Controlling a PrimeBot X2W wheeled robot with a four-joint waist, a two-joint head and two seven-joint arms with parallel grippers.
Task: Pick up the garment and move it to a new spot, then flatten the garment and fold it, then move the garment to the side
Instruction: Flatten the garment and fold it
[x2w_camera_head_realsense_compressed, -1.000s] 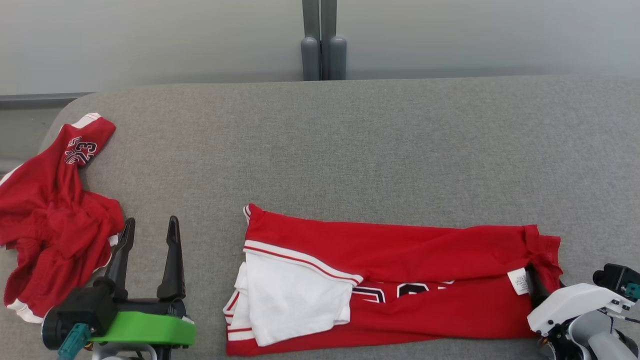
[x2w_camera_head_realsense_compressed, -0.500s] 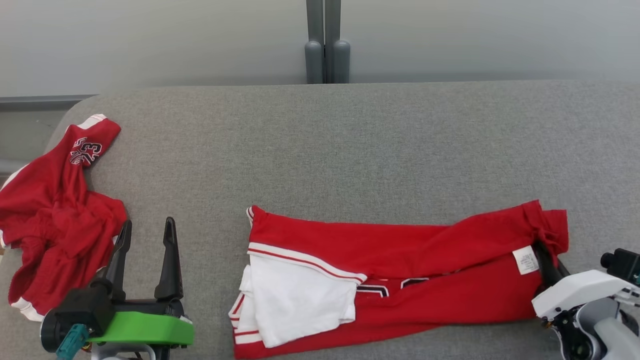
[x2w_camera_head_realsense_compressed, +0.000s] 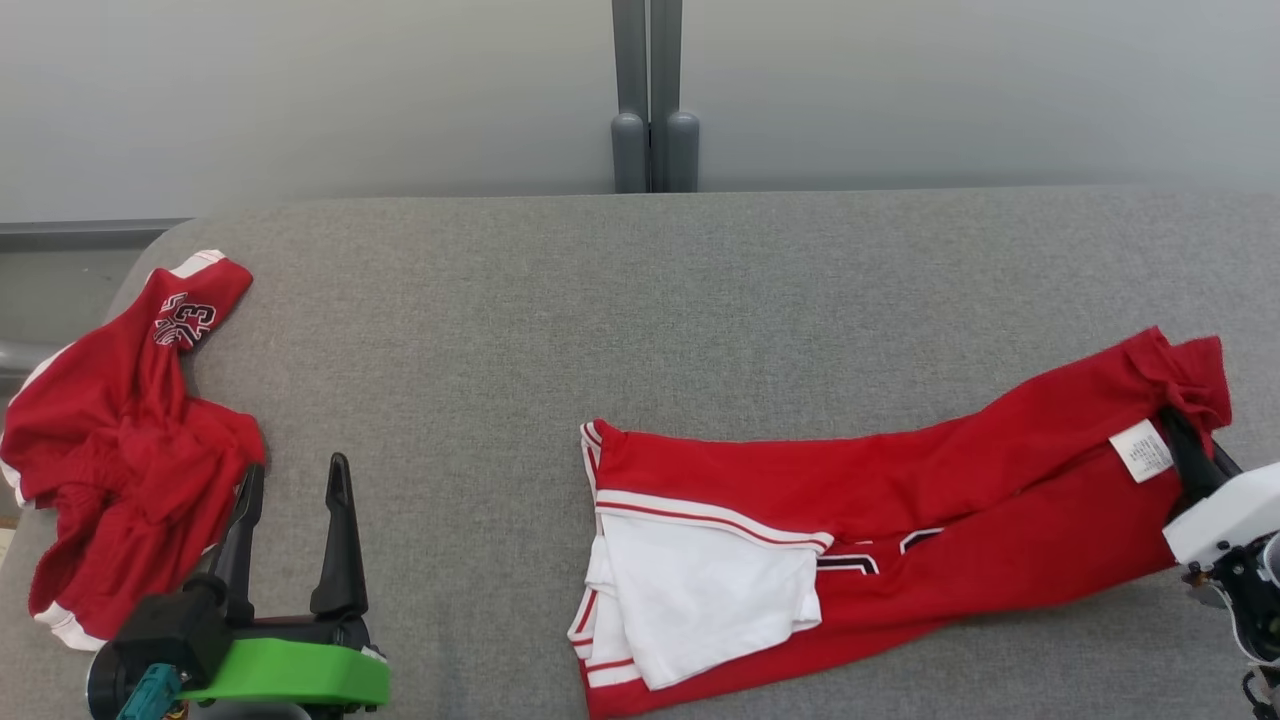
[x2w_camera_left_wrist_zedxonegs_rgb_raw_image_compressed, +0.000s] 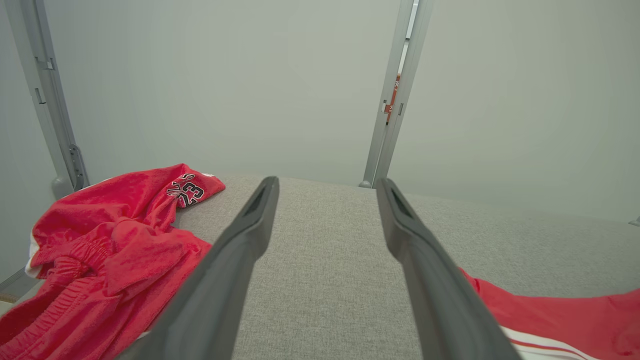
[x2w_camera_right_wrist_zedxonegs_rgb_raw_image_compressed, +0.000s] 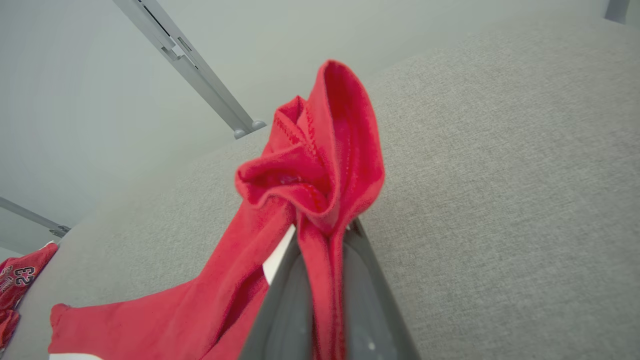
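The folded red garment with white trim and a white inner panel lies across the grey padded table, right of centre. My right gripper is shut on its right end, near a white label, and holds that end raised off the surface. In the right wrist view the pinched red cloth bunches above the closed fingers. My left gripper stands open and empty at the lower left, well apart from the garment's left edge; its fingers frame bare table.
A second crumpled red garment with the number 23 lies at the table's left edge, close beside my left gripper. A grey post rises behind the table's far edge, with a pale wall beyond. Bare table stretches behind the folded garment.
My right gripper has moved right and up with the garment's end, dragging the whole garment to the right. The left gripper has stayed put. The head view has shifted slightly.
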